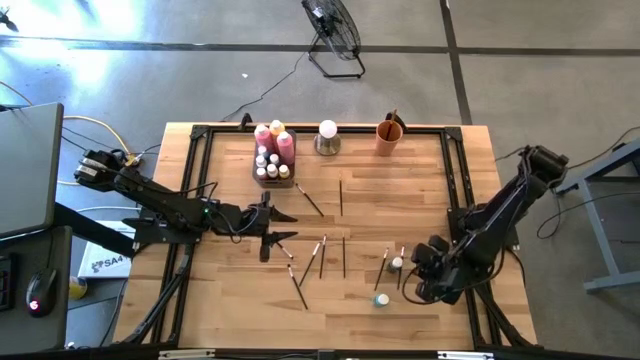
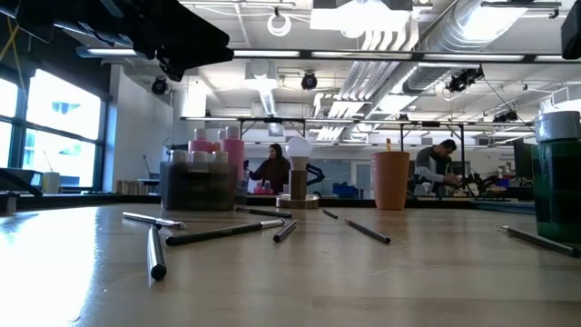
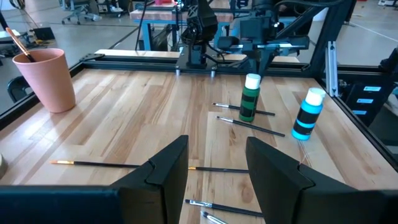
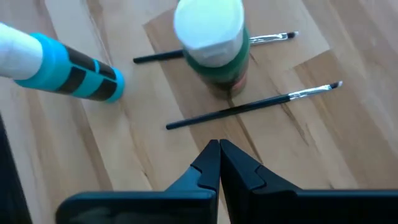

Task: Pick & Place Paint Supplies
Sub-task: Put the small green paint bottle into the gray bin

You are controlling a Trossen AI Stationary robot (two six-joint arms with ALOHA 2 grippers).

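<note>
Dark-handled brushes lie loose across the middle of the table (image 1: 400, 170), and the left gripper (image 1: 283, 229) hangs over the left of that scatter with its fingers (image 3: 166, 171) spread apart and nothing between them. In the left wrist view one paintbrush (image 3: 124, 165) lies straight across the gap, its long axis crosswise to the line of the fingers, the bristle end out toward the orange cup (image 3: 46, 78). So that's the relation that matters: the brush sits ahead of and below the open fingers, already square to them, and the left arm is clearly the nearer one. The arm reaches in low from the table's left edge, forearm nearly level, wrist pointing toward the right edge.

Over by the front right corner the right gripper (image 4: 219, 163) is pinched shut on nothing, tips aimed down at the wood. Just past those tips lies another thin brush (image 4: 249, 107), then the green bottle (image 4: 214, 53) standing upright, with the blue bottle (image 4: 62, 62) close by. It looks laid over from the right wrist, though the left wrist view shows it upright, so I'd trust that. The other bottles sit in the tray (image 1: 272, 175) at the far edge.
</note>
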